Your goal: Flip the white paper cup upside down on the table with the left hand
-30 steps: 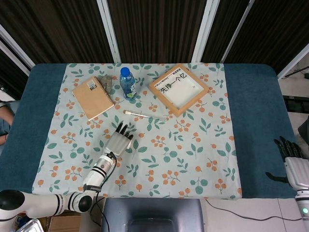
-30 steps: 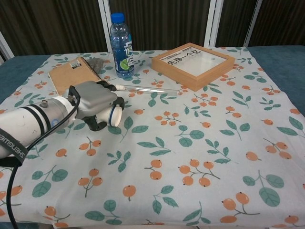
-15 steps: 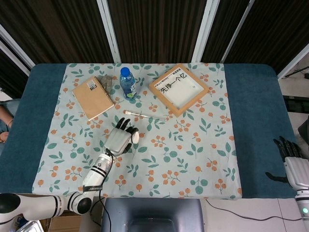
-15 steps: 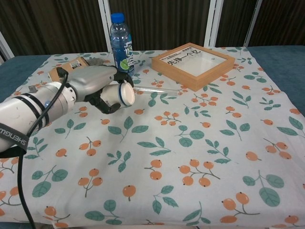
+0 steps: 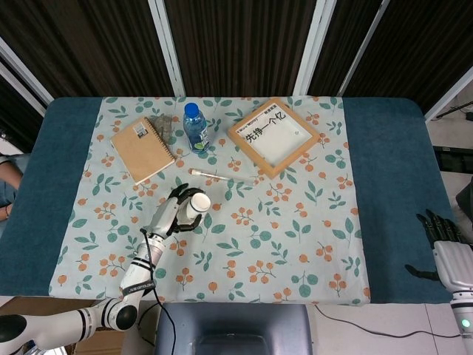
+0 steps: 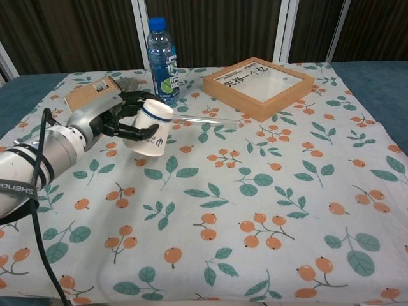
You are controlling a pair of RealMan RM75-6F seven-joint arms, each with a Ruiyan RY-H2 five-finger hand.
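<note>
Left hand [image 6: 108,121] wrapped around the white paper cup [image 6: 152,128], gripping it from the side, above the floral tablecloth [image 6: 255,191]. Cup nearly inverted: closed base with blue band on top, tilted a little, wider rim low near the cloth; contact with the cloth impossible to judge. Nothing visible of the cup's inside. In the head view, cup [image 5: 199,203] seen as a white disc at the fingertips, left of the cloth's middle.

Right hand [image 5: 443,240] at the far right over the blue table [image 5: 392,148], fingers spread, holding nothing.

Behind the cup, a capped plastic water bottle [image 6: 162,62] standing upright, blue cap and green label, looks filled with clear water. Beside it, a tan spiral notebook [image 6: 89,95] lying flat. Just beyond the cup, a thin clear tube [image 6: 201,118] lying on the cloth. Further right, a shallow wooden framed box [image 6: 258,78] with printed characters along one edge.
</note>
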